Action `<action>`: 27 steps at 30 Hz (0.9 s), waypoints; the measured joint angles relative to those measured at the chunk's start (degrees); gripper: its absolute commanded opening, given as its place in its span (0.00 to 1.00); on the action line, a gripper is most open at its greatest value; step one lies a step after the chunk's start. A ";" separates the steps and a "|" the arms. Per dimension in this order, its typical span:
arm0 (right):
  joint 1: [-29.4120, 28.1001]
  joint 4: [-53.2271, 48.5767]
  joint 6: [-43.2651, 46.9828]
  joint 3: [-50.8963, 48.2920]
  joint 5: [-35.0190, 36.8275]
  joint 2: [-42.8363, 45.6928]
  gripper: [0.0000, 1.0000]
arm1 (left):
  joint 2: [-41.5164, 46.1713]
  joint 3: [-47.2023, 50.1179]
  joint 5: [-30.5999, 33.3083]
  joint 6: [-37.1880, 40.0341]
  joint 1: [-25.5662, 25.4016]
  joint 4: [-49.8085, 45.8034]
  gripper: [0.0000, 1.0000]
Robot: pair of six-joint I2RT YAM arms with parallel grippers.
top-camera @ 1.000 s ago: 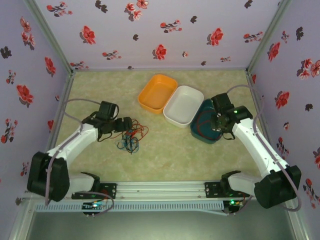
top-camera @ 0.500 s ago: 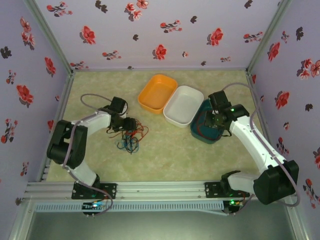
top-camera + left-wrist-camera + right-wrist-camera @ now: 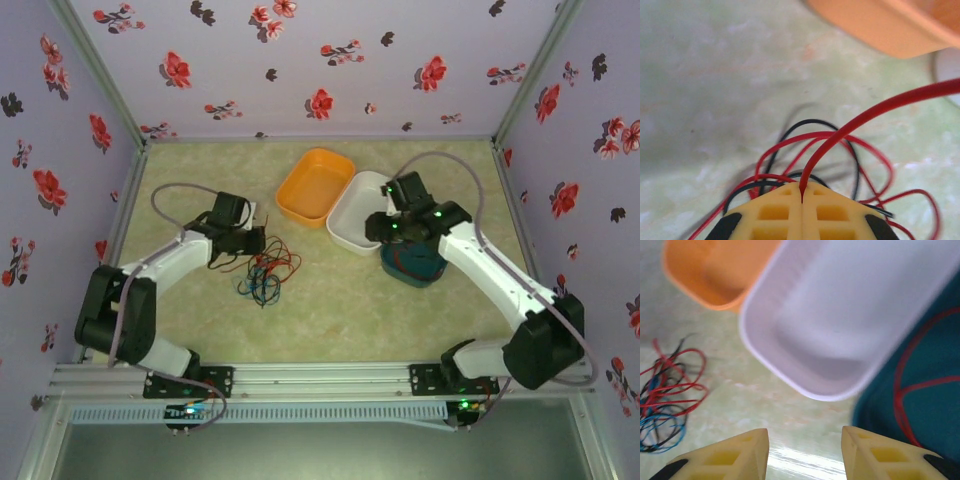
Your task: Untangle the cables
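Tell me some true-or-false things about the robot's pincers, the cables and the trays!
1. The left pincer is shut on a red cable. True.
2. The right pincer is holding a blue cable. False: it is open, with nothing between its jaws.
3. A red loop of cable lies in the teal tray. True.
4. The orange tray sits between the white tray and the teal tray. False: the white tray is the middle one.
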State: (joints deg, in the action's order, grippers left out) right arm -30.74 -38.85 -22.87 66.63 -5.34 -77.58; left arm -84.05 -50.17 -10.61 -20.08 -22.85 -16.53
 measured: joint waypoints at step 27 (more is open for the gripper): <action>-13.90 15.67 3.23 10.93 -12.52 -25.53 0.41 | 30.58 5.03 -9.64 2.01 -1.68 1.40 0.00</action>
State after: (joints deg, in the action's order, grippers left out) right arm -44.64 -23.18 -19.64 77.56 -17.87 -103.11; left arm -53.47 -45.15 -20.25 -18.06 -24.53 -15.14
